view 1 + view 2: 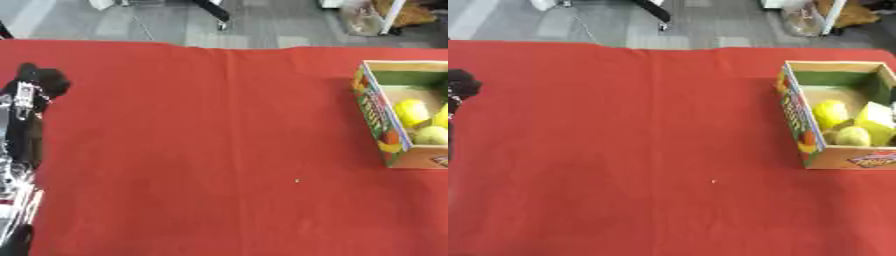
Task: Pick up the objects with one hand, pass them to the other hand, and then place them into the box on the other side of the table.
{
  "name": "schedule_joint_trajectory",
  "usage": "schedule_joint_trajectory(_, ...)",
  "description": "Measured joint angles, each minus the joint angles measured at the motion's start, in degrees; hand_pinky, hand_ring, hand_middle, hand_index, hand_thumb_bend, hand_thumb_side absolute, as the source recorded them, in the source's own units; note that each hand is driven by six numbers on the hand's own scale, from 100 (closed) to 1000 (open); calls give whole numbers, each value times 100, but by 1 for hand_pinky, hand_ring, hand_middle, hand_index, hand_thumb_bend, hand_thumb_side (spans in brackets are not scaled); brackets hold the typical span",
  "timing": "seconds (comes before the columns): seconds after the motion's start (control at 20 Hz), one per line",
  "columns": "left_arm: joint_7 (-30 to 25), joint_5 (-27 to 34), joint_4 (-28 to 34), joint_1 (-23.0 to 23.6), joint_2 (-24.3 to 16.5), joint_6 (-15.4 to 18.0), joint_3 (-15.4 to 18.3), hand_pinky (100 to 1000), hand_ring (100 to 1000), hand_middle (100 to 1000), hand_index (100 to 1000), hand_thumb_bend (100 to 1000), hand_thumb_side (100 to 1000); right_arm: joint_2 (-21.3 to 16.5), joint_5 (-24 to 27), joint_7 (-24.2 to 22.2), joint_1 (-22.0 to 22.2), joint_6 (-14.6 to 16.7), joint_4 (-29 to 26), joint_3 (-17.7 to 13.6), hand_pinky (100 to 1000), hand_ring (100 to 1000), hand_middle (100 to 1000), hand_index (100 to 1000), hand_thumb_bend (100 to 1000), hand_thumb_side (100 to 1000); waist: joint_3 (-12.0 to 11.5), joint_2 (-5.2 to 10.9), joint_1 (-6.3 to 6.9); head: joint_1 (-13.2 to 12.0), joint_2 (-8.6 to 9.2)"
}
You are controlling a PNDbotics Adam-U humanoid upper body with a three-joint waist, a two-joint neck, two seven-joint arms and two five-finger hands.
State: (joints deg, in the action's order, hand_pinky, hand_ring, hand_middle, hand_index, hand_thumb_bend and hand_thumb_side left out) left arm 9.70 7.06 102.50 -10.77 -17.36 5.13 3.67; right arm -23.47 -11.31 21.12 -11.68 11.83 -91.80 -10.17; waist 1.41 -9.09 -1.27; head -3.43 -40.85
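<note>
A cardboard box [801, 120] with colourful printed sides stands at the right edge of the red table. Inside it lie several yellow and yellow-green objects [830, 111], one rounder and greener [852, 135], one blockier [875, 118]. My left hand [39, 82] shows at the far left edge, black, its fingers bunched into a dark curled shape with nothing visible in it, at the end of a silver and black forearm [17, 150]. My right hand shows in neither view. No loose object lies on the cloth between the hand and the box.
The red tablecloth [219, 140] covers the whole work surface, with one tiny pale speck [297, 180] near the middle. Beyond the far edge is grey floor with chair legs and bags.
</note>
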Motion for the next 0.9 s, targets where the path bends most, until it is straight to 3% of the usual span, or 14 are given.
schedule_joint_trajectory(0.4,83,-108,-133,78,393,107,2,821,666,608,678,257,810,785,645,-574,299,-449,-924,98,646,690,648,762,364,343,-71,-2,0,33,20)
schedule_joint_trajectory(0.9,23,-154,-200,92,524,203,-24,824,667,608,680,257,812,1015,809,-752,368,-633,-996,104,633,669,624,721,349,336,-66,-4,0,105,20)
